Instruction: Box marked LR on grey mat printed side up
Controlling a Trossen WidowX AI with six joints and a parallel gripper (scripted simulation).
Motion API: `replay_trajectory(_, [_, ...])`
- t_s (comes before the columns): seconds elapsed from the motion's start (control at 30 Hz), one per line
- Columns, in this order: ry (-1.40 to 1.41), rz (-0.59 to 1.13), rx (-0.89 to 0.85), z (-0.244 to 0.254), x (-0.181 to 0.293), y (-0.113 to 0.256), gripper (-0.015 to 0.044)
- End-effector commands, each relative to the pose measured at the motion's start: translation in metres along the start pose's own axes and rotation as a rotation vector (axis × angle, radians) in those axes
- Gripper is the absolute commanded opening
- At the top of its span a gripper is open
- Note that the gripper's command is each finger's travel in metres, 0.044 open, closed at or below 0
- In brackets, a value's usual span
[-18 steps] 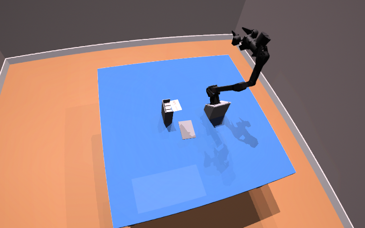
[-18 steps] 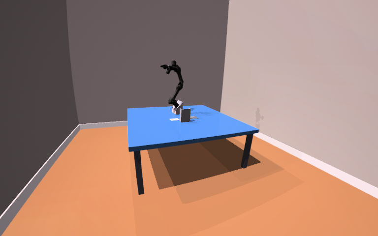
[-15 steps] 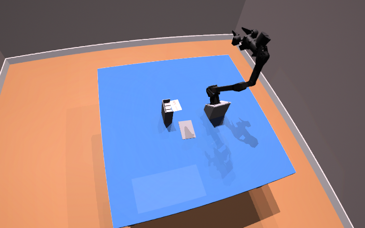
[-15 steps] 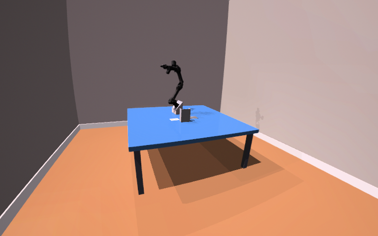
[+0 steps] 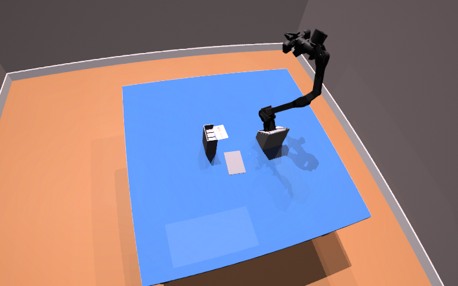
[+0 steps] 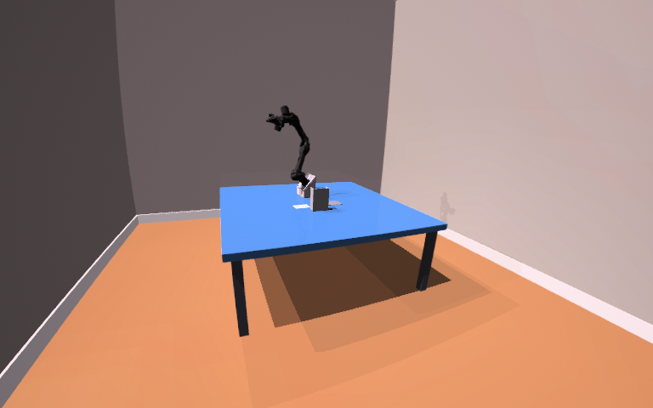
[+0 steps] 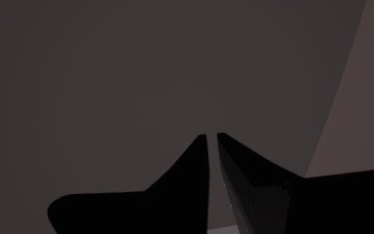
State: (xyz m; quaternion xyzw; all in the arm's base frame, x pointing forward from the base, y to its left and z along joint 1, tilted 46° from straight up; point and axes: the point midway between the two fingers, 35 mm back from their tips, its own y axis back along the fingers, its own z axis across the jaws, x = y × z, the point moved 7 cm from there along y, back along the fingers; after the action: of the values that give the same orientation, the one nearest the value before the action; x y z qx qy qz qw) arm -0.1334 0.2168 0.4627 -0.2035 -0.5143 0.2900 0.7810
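The tabletop (image 5: 169,185) (image 6: 317,230) is glossy blue, with a paler rectangle (image 5: 212,236) showing on its surface, well apart from the bin. The table stands on an orange floor (image 5: 60,161) (image 6: 168,326); two dark legs (image 6: 240,297) (image 6: 427,262) show in the exterior view. Three walls appear there: a dark one, a mauve-brown one and a pale one, with light skirting (image 5: 145,57) (image 6: 553,279) along the floor. Shadows fall beneath the table and on the pale wall.

One dark, upright bin (image 5: 210,148) (image 6: 320,199) serves as the landmark. Three boxes (image 5: 210,134) stand inside it, their pale upper edges showing. The LR box is among them, but the codes cannot be read, so which one it is cannot be told. One white sheet (image 5: 220,131) (image 6: 301,206) with faint reddish marks lies just beside the bin. One grey mat (image 5: 234,162) (image 6: 335,202) lies flat near the bin, with no box on it.

One black arm (image 5: 318,74) (image 6: 300,149) rises from one grey base (image 5: 275,139) (image 6: 303,192), well apart from the bin. Its single end effector (image 5: 285,34) (image 6: 267,118) (image 7: 211,140) is high above the bin's level and away from it. Its two fingers are drawn narrow, tips nearly meeting, with a slim gap and nothing held between them.
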Motion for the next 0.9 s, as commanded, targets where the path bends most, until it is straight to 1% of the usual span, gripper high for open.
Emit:
replay_trajectory(0.0, [0.044,-0.042,0.059,0.002,-0.011,-0.032,0.0])
replay_trajectory(0.17, [0.163,-0.109,0.141,-0.005,-0.024,-0.072,0.0])
replay_trajectory(0.43, [0.337,-0.145,0.26,-0.017,-0.046,-0.133,0.0])
replay_trajectory(0.7, [0.554,-0.16,0.409,-0.048,-0.069,-0.19,0.0])
replay_trajectory(0.87, [0.638,-0.126,0.516,-0.074,-0.081,-0.219,0.0])
